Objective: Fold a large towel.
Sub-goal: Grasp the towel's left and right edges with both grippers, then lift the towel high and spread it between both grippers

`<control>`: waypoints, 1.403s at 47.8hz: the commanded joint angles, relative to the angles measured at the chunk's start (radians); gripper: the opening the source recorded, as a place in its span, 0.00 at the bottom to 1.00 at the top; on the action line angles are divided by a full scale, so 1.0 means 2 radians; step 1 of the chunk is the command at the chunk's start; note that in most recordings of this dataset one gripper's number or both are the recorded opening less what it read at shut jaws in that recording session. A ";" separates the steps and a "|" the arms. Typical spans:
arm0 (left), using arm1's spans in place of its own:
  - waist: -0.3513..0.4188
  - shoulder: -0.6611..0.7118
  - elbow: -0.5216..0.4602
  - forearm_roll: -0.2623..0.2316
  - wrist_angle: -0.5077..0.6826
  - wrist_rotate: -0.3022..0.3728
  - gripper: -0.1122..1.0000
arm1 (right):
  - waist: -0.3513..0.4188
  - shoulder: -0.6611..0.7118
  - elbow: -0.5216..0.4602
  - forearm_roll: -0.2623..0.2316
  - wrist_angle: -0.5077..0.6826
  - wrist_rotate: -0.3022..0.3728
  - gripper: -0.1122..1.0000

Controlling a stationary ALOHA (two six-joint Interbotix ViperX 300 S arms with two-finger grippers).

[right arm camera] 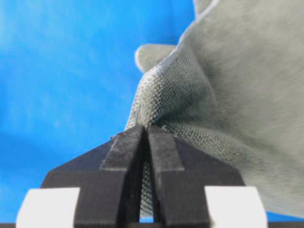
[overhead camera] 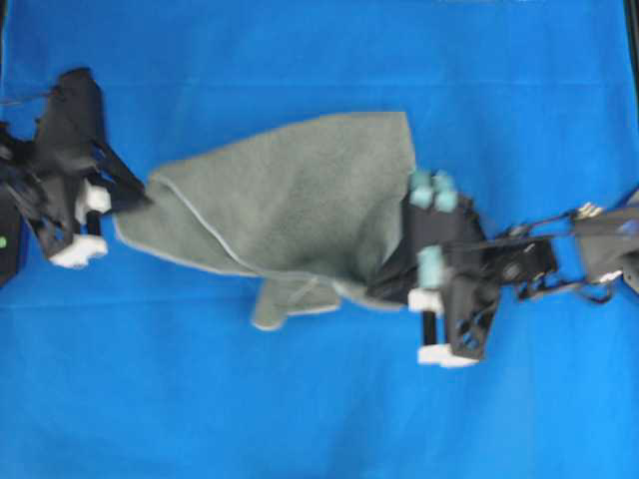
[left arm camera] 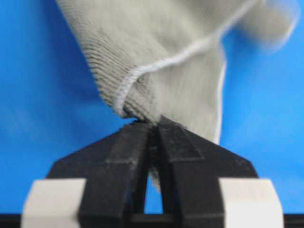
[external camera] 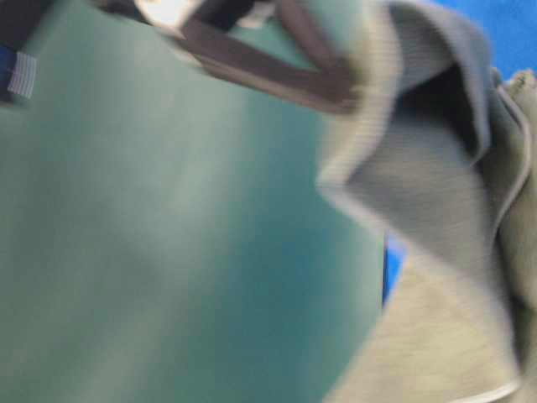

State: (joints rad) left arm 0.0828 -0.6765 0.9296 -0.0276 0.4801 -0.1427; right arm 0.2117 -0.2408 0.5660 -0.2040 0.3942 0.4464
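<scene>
Towel [overhead camera: 290,205] first: the grey-green cloth hangs bunched between the two arms over the bright blue sheet [overhead camera: 300,60], stretched crosswise in the overhead view so that its long axis runs left to right, tilted a little, the left end lower in the picture than the upper right corner. It narrows to a point at the left, where the left gripper [overhead camera: 140,197] holds it, and widens toward the right, where its dark underside folds down to the right gripper [overhead camera: 384,291]. A small flap droops from the lower edge near the middle. The pale stitched hem [overhead camera: 205,232] curves along the lower left side.

From the left wrist camera, the left gripper [left arm camera: 156,124] has its black jaws pressed together on a gathered corner of the towel [left arm camera: 156,52], the hem [left arm camera: 142,71] looping just above the tips; the cloth fans out away from the jaws. From the right wrist camera, the right gripper [right arm camera: 145,127] likewise pinches a fold of the towel [right arm camera: 228,95] between closed jaws, the fabric spreading up and to the right.

The table-level view is blurred; it shows draped folds of the towel [external camera: 419,193] on the right, with a dark bar of an arm reaching in from the upper left to the cloth
</scene>
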 commanded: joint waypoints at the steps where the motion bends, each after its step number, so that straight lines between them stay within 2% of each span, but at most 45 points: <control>1: 0.014 -0.033 -0.048 0.005 0.006 0.014 0.11 | 0.000 -0.048 -0.016 -0.022 0.003 0.000 0.12; 6: 0.033 -0.051 -0.084 0.005 0.007 0.047 0.11 | -0.009 -0.094 -0.015 -0.056 0.020 0.005 0.12; 10: 0.062 -0.054 -0.110 0.006 0.008 0.089 0.11 | -0.026 -0.131 -0.015 -0.079 0.044 0.008 0.12; 19: 0.123 -0.044 -0.164 0.006 0.010 0.182 0.11 | -0.100 -0.216 -0.019 -0.111 0.100 0.008 0.12; 23: 0.152 -0.038 -0.193 0.006 0.010 0.192 0.11 | -0.140 -0.245 -0.024 -0.123 0.113 0.008 0.12; 28: 0.172 -0.028 -0.228 0.005 0.018 0.199 0.11 | -0.176 -0.275 -0.039 -0.124 0.116 0.008 0.12; 35: 0.167 -0.021 -0.273 0.001 0.056 0.199 0.11 | -0.183 -0.294 -0.067 -0.120 0.116 0.010 0.12; 39: 0.140 -0.023 -0.295 0.001 0.096 0.196 0.11 | -0.178 -0.297 -0.079 -0.096 0.117 0.011 0.12; 43: 0.104 -0.028 -0.305 -0.001 0.133 0.194 0.11 | -0.161 -0.299 -0.088 -0.058 0.116 0.014 0.12; 47: 0.054 -0.034 -0.314 -0.002 0.172 0.190 0.11 | -0.134 -0.299 -0.095 -0.018 0.112 0.015 0.12; 52: -0.020 -0.038 -0.323 -0.002 0.202 0.182 0.11 | -0.093 -0.299 -0.097 0.009 0.095 0.015 0.12; 60: -0.115 -0.035 -0.345 -0.001 0.199 0.153 0.11 | -0.010 -0.295 -0.104 0.009 0.033 0.014 0.12; 63: -0.137 -0.032 -0.357 -0.002 0.199 0.136 0.11 | 0.018 -0.294 -0.110 0.002 0.010 0.012 0.12; 67: -0.153 -0.028 -0.376 -0.001 0.201 0.112 0.11 | 0.036 -0.291 -0.116 -0.015 -0.001 0.012 0.12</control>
State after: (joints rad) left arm -0.1933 -0.7409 0.2332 -0.0307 0.8851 0.1104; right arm 0.2562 -0.8299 0.3697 -0.2102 0.4234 0.4725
